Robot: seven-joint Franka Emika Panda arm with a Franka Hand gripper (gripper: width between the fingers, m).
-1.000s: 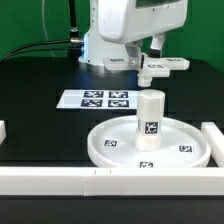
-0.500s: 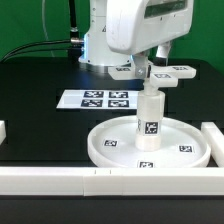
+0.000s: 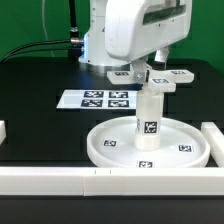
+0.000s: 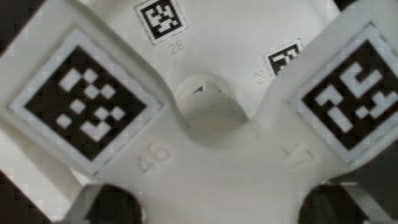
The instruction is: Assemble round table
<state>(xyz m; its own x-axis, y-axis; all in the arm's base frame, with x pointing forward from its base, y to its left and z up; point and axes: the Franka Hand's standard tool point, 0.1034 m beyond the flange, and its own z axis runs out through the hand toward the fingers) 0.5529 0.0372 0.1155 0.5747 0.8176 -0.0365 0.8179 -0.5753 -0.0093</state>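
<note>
The large rimmed round disc [image 3: 103,152] lies flat on the black table. The short cylindrical leg [image 3: 148,118] stands upright at its centre. My gripper [image 3: 149,70] is shut on the four-armed cross-shaped foot [image 3: 160,79] and holds it level, right on or just above the leg's top. In the wrist view the foot [image 4: 205,110] fills the picture, with square tags on its arms. My gripper [image 4: 217,206] grips one arm, and the dark fingertips [image 4: 118,206] show on either side. The leg is partly hidden under the foot in that view.
The marker board [image 3: 105,99] lies on the table behind the disc. A long white bar [image 3: 60,178] runs along the front edge and another [image 3: 212,136] along the exterior view's right. The robot's base [image 3: 95,50] stands at the back.
My gripper has carried the cross-shaped foot down from just above the leg to the leg's top. The disc and the leg have not moved.
</note>
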